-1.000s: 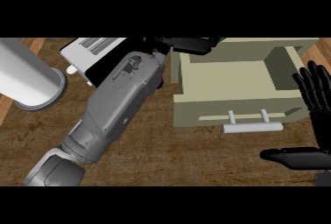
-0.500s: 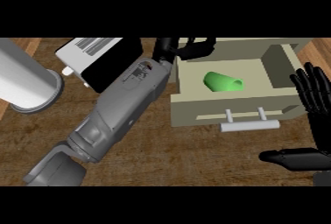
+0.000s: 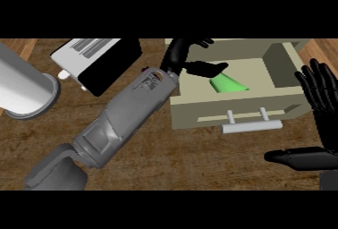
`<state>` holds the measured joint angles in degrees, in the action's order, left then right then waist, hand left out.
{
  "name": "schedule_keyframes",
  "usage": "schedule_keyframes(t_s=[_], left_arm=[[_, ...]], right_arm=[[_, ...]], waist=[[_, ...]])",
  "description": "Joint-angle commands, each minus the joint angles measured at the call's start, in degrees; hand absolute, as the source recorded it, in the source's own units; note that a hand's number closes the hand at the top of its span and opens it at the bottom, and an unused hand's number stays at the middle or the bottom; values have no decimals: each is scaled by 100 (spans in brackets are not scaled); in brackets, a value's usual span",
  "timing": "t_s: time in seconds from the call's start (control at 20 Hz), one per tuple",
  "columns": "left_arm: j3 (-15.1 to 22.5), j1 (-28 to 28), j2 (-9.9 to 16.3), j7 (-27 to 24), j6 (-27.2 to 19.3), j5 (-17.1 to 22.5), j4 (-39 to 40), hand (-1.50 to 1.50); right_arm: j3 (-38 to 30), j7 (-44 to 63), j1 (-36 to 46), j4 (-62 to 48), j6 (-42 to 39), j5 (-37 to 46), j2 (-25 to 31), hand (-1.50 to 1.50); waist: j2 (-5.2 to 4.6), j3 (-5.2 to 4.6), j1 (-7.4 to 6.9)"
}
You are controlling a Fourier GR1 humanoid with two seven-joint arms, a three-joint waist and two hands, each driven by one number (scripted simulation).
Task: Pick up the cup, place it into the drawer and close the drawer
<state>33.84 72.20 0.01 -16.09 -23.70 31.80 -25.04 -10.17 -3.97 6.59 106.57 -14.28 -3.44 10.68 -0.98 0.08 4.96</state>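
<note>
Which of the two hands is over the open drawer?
The left hand, above the drawer beside the green cup; the right hand rests open outside it.

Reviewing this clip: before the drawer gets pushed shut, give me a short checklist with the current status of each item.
1. Cup inside the drawer: ok, the green cup lies in the open compartment.
2. Cup released: cannot tell; the left robot hand is right beside the cup, its thumb reaching toward it.
3. Left robot hand clear of the drawer: not ok, it hangs over the drawer's left side.
4. Drawer handle free to push: ok, nothing covers it.
5. Right robot hand out of the way: ok, it rests open at the view's right edge, beside the drawer.
6. Drawer closed: not ok, it is open.
</note>
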Motion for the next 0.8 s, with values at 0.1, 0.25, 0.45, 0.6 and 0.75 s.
schedule_keyframes(t_s=[0.1,0.25,0.45,0.6,0.75], left_arm=[[597,-99,-1,0,-407,57,51,-150],[541,-222,-1,-342,-588,354,-238,-150],[326,240,-1,-419,-577,497,-256,-150],[366,-127,-1,-683,-705,718,-730,-150],[140,23,-1,-653,-642,751,-771,-150]], right_arm=[[-191,118,133,40,-158,-349,136,-150],[-130,147,180,48,-112,-353,58,-150],[-55,338,120,182,-538,-1132,-18,-150],[-41,743,-22,689,-636,-1460,77,150],[77,340,-232,510,-848,-943,215,150]], waist=[[-14,-1,31],[-19,-3,30],[5,-3,-34],[57,-8,-127],[76,-6,-304]])
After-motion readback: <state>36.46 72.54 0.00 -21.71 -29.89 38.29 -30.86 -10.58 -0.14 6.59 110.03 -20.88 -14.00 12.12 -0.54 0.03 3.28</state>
